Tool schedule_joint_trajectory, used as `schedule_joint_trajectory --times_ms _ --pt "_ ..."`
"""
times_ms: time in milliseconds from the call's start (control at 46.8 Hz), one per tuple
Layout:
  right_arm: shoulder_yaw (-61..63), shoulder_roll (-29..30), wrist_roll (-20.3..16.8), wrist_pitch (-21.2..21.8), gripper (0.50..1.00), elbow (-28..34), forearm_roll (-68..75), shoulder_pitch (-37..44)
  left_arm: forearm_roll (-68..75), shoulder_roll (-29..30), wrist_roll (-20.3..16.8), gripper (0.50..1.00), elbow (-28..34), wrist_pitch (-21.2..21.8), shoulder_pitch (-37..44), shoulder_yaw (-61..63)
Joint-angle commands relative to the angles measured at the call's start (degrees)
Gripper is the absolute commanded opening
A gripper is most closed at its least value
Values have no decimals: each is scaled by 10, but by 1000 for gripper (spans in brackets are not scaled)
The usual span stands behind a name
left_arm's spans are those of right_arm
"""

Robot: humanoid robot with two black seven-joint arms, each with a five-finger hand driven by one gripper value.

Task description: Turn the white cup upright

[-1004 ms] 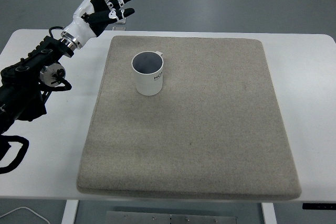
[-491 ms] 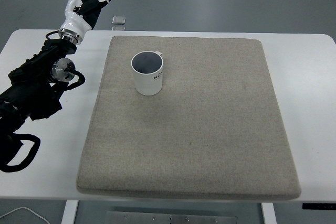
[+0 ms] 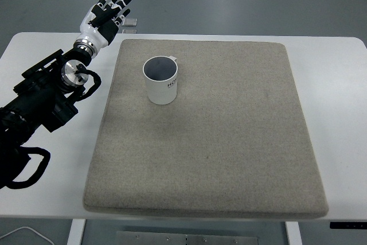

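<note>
A white cup (image 3: 161,80) stands upright on the grey mat (image 3: 229,142), in its far left part, with its opening up and its handle toward the far side. My left hand (image 3: 107,11) is above the table's far left edge, well left of and beyond the cup. Its fingers are spread and it holds nothing. My left arm (image 3: 40,101) runs along the table's left side. My right arm is out of view.
The mat lies on a white table (image 3: 338,84). A small grey object (image 3: 131,22) sits at the table's far edge, just right of my left hand. A cable loop (image 3: 26,167) hangs by the arm at the left.
My left hand has turned and swung, first back and left, then down and right toward the table's far edge. The cup has stayed upright in place.
</note>
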Motion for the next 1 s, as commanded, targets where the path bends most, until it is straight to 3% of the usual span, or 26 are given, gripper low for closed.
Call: schedule_joint_trajectory --times_ms 0,342,983 --pt "1 0 -1 -1 930 0 -1 0 -33 0 20 994 1 1 0 -6" --pt "2 0 0 1 930 0 0 0 -58 -11 46 994 1 21 0 -87" --pt "2 0 1 3 930 0 1 -3 -60 -20 44 994 -1 28 8 -93"
